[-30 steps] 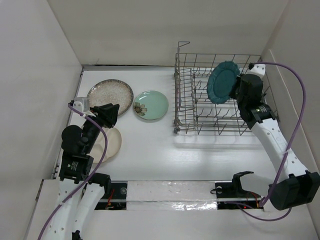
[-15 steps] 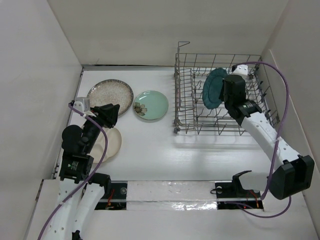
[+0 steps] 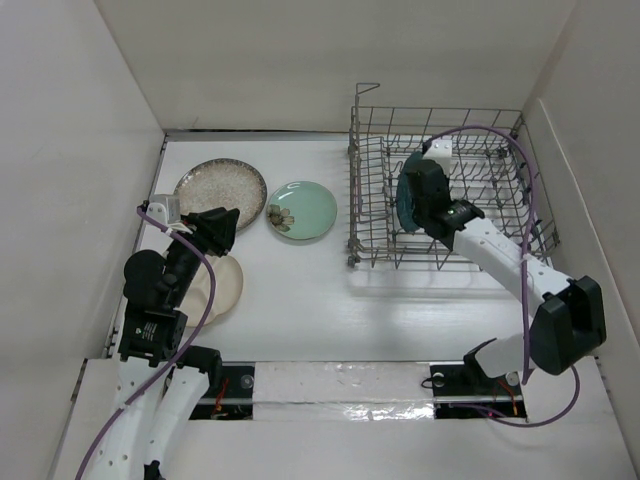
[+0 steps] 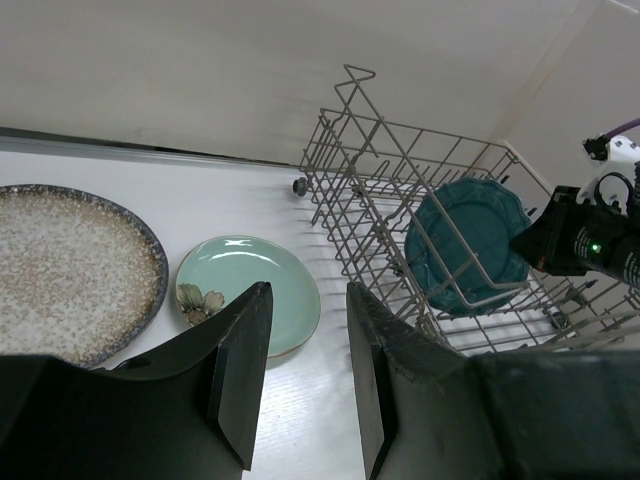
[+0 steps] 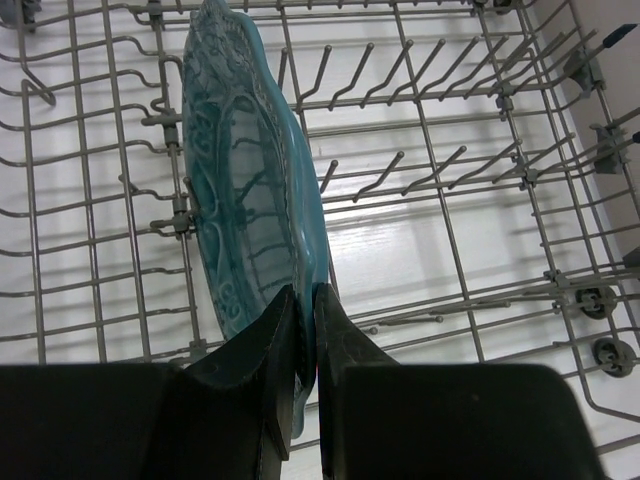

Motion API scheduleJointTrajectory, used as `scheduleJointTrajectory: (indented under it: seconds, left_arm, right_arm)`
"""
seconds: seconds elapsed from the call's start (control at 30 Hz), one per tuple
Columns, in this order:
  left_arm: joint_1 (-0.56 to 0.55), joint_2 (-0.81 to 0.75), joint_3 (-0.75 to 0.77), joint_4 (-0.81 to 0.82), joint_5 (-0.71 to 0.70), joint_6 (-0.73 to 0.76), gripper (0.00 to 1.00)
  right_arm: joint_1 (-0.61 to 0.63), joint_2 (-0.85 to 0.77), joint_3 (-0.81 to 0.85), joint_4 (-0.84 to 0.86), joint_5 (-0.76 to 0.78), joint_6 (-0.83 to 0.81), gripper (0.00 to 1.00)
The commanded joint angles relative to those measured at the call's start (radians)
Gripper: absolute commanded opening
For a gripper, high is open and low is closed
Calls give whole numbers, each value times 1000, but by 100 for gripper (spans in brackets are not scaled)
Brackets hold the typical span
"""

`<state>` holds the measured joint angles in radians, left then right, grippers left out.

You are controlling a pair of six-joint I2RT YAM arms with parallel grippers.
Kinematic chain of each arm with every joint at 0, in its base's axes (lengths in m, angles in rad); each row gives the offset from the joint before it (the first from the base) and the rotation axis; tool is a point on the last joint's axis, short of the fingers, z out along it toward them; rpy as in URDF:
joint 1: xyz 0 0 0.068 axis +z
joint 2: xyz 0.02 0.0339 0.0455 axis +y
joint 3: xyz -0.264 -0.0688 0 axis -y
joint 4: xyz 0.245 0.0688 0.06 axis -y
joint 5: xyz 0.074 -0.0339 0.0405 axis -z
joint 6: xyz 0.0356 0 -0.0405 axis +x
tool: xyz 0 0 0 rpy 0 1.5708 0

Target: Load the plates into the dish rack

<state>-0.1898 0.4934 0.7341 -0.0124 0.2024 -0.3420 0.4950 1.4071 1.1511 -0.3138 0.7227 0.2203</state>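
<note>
Fingers (image 5: 262,375) of the right pincer (image 5: 300,300) are drawn narrow, pinching the rim of the dark teal plate (image 5: 250,190), one finger on each face. The plate stands on edge inside the dish rack (image 5: 450,150), toward the rack's left end, among the rows of upright tines. Whether its lower edge already rests on the rack floor cannot be told from these views. From above, the right arm reaches in over the rack's near wire side, and only a sliver of teal shows to the left of the pincer.

The left pincer (image 4: 307,292) hangs above the left part of the table (image 3: 300,290), its jaws moderately apart with nothing between them. Below that arm the cream plate (image 3: 225,285) lies flat, partly hidden by it. Farther back the speckled beige plate (image 3: 220,188) lies flat near the far left corner. The mint green plate (image 3: 301,209), flower motif up, lies just beside it on the right. Both are outside the rack, to its left.
</note>
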Motion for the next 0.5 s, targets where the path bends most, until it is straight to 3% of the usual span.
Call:
scheduleJointTrajectory:
  seconds: [0.0,0.27,0.47]
  left_arm:
    - [0,-3,-1,48,8,-2,32]
    - [0,-3,-1,46,3,1,33]
    - [0,-4,-1,43,-3,1,32]
  right_arm:
    - [45,-31,61,148,135,-9,9]
    - [103,-36,59,168,169,-15,43]
    - [144,-141,101,154,158,-39,54]
